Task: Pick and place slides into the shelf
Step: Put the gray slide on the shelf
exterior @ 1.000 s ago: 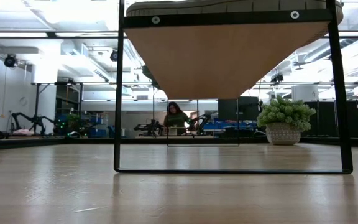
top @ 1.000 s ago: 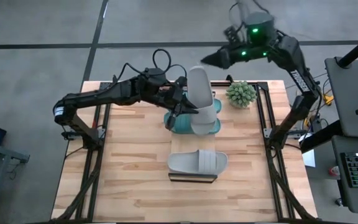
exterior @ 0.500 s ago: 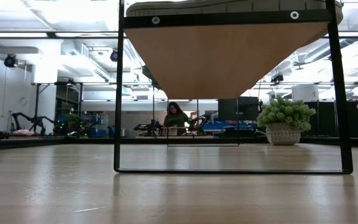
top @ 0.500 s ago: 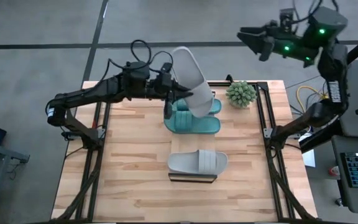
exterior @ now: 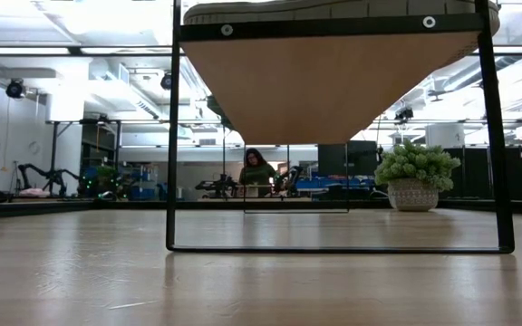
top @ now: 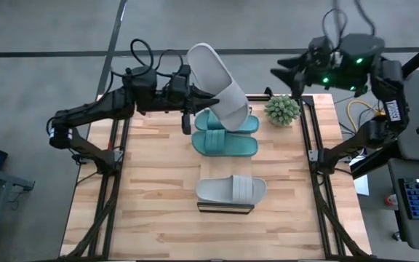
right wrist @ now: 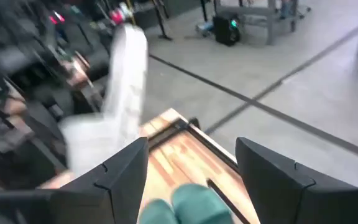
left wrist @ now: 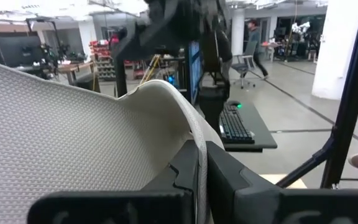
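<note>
Two arms reach in over the tabletop. At upper left of centre the left pincer is clamped on a grey slide, held tilted in the air above two teal slides. Another grey slide lies on the shelf at lower centre. At upper right, beyond a small plant, the right pincer hangs with fingers spread, holding nothing.
</note>
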